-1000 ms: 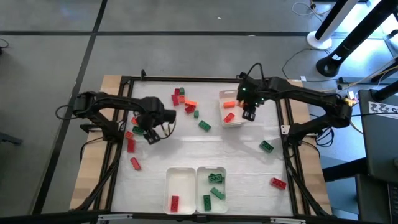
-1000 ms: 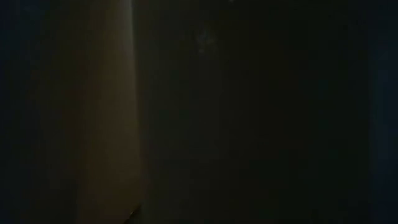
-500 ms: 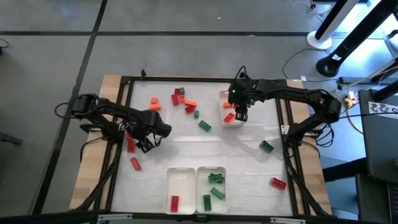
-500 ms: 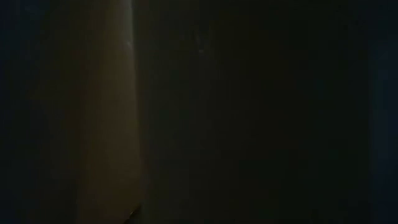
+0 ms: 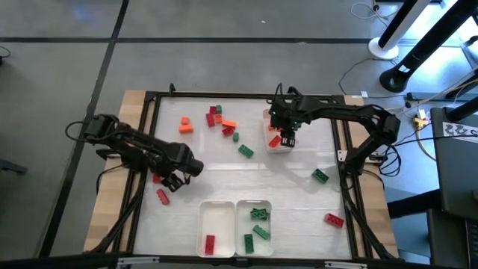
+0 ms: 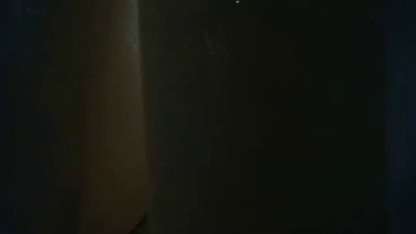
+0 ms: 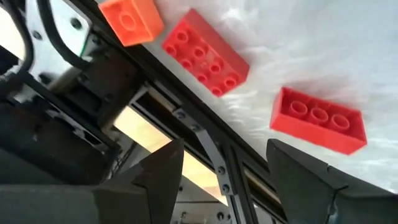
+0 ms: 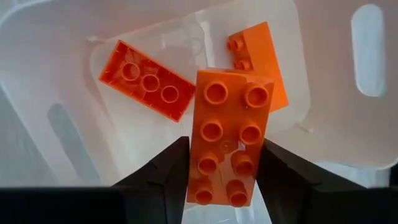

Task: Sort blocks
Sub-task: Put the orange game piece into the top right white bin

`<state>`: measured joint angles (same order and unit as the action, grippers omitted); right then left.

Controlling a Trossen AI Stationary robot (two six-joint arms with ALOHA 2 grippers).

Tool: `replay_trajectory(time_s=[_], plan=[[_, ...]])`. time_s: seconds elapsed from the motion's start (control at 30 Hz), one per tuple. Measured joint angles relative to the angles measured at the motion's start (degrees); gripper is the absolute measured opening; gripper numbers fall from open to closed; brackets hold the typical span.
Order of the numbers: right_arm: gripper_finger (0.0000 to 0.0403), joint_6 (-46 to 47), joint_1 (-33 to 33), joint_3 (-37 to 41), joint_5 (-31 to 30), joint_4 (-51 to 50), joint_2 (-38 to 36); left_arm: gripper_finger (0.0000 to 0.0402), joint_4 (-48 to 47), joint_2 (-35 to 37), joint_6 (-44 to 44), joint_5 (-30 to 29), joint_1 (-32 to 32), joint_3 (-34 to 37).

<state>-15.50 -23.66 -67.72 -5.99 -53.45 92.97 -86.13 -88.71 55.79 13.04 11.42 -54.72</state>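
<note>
My right gripper (image 5: 287,139) hangs over the far white tray (image 5: 270,116), shut on an orange block (image 8: 227,137). Two more orange blocks (image 8: 148,81) lie in that tray (image 8: 68,74). My left gripper (image 5: 175,178) stands open low at the table's left side, nothing between its fingers (image 7: 233,186). Just ahead of it two red blocks (image 7: 205,53) (image 7: 317,121) and an orange one (image 7: 130,22) lie flat on the white table. Other red, green and orange blocks (image 5: 220,119) lie scattered. The low view is dark. My right gripper pinches the orange block's two long sides (image 8: 198,168) between its two fingers, at one end of the block. The fingers point down from above and lie across it. The block is studs up toward the wrist, lifted clear above the tray's floor.
Two white trays stand side by side at the near edge: one (image 5: 216,217) holds a red block, the other (image 5: 263,220) green ones. A black frame (image 5: 149,134) runs round the table; its left rail is beside my left gripper. Loose blocks: green (image 5: 320,176), red (image 5: 333,219).
My left gripper has swung toward the table's near edge and sunk a little, rolling its wrist, staying open. An orange block that its arm hid now shows. My right gripper has moved toward the table's left and down over the far tray with the orange block.
</note>
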Motion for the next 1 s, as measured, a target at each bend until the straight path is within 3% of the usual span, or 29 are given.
replay_trajectory(time_s=[0.27, 0.47, 0.57, 0.77, 1.0], plan=[[0.0170, 0.0, 0.0, 0.0, -0.2, -0.6, 0.0, 0.0219, 2.6, 1.7, -1.5, 0.7, 3.2, 1.2], [0.0170, -1.5, 0.0, 0.0, -0.1, -0.6, 0.0, 0.0219, 18.8, 9.0, 1.9, 1.5, 8.6, 6.7], [0.0172, -1.5, 0.0, 0.0, -0.6, -0.3, 0.0, 0.0219, 21.7, 11.4, 4.8, 1.6, 11.5, 7.9], [0.0208, -1.5, 0.0, 0.0, -1.0, -0.2, 0.0, 0.0219, 22.6, 13.1, 15.4, 1.6, 16.4, 8.4], [0.0247, -1.5, 0.0, 0.0, -1.0, -0.4, -0.1, 0.0219, 28.1, 13.1, 10.6, -0.7, 21.2, 8.4]])
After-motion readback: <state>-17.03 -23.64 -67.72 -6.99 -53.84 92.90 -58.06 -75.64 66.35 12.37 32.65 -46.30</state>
